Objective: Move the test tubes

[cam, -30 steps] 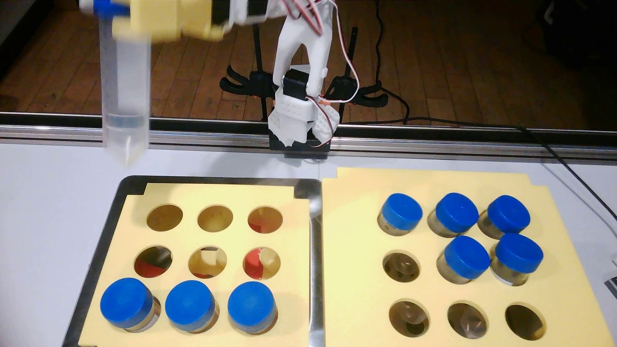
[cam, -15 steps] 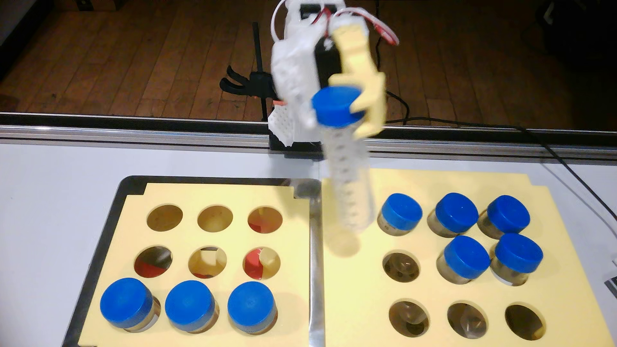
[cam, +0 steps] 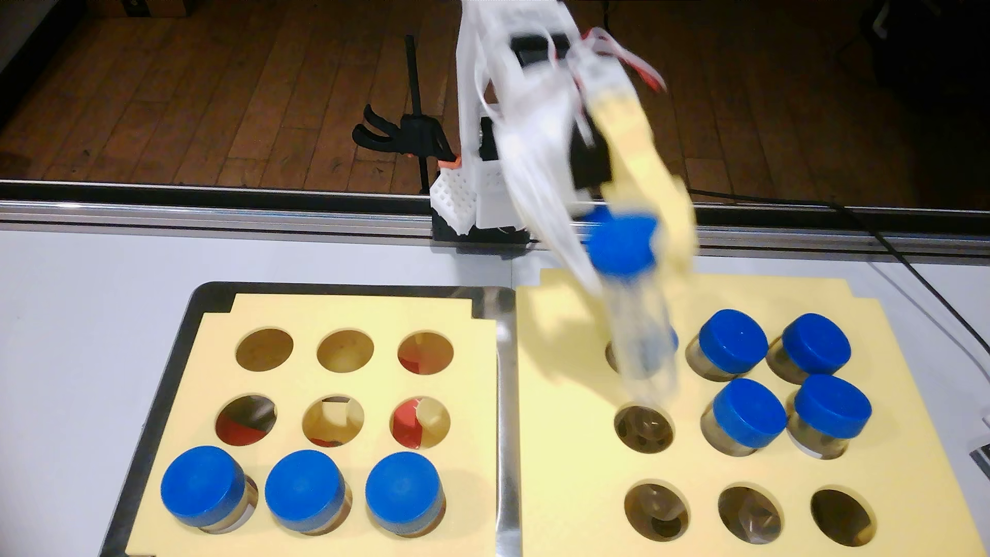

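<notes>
A pale grey table [cam: 80, 332] carries everything. A dark metal tray [cam: 160, 375] lies flat on it, holding one yellow foam rack [cam: 353, 316]. Just right of the tray, touching its edge, a second foam rack [cam: 803, 289] lies straight on the tabletop. Behind the tray an aluminium rail [cam: 214, 214] runs along the table's far edge.

Views: we have one fixed view only, so nothing is shared with a second camera.
Position: we look from the near side of the desk [cam: 80, 332], raised above it.
Direction: we face the arm's base [cam: 471, 214] at the desk's far edge, tilted steeply down, with wooden floor [cam: 214, 91] beyond.
Nearness: we sit close; the left rack [cam: 471, 385] and right rack [cam: 562, 455] fill the lower half and are cut at the bottom edge.
Sharpness: the tool [cam: 632, 251] blurs.
</notes>
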Controlling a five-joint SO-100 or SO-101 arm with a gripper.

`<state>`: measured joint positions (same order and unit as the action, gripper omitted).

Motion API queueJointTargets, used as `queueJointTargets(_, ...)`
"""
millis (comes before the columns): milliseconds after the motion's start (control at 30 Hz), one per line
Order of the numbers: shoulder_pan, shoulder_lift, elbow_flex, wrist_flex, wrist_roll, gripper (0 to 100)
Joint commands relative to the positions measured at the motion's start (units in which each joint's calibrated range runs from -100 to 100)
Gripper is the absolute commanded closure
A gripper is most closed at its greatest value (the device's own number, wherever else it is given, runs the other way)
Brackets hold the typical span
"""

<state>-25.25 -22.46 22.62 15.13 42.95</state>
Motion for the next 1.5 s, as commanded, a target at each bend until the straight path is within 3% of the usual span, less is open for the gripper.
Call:
queueJointTargets(0,-1.46,4.96,-3.06,0.07,0.14,89)
queueJointTargets(267,-2.94,7.82,-2.51,0.94,5.64,88)
queueJointTargets(467,-8.28,7.91,5.20,1.03,2.97,88)
queueJointTargets(567,-7.91,8.00,6.11,1.03,0.77,82)
queueJointTargets(700,-6.20,11.04,2.66,1.03,0.30,66)
queueJointTargets(800,-5.31,14.42,-1.70,0.94,-0.17,62)
queueJointTargets(967,0.17,14.25,-7.05,0.65,0.09,62)
queueJointTargets(1133,9.95,1.92,-5.87,0.84,0.20,63)
queueJointTargets(1267,16.99,-4.25,2.93,0.84,0.25,63)
queueJointTargets(1467,18.32,-3.64,15.01,0.75,0.09,64)
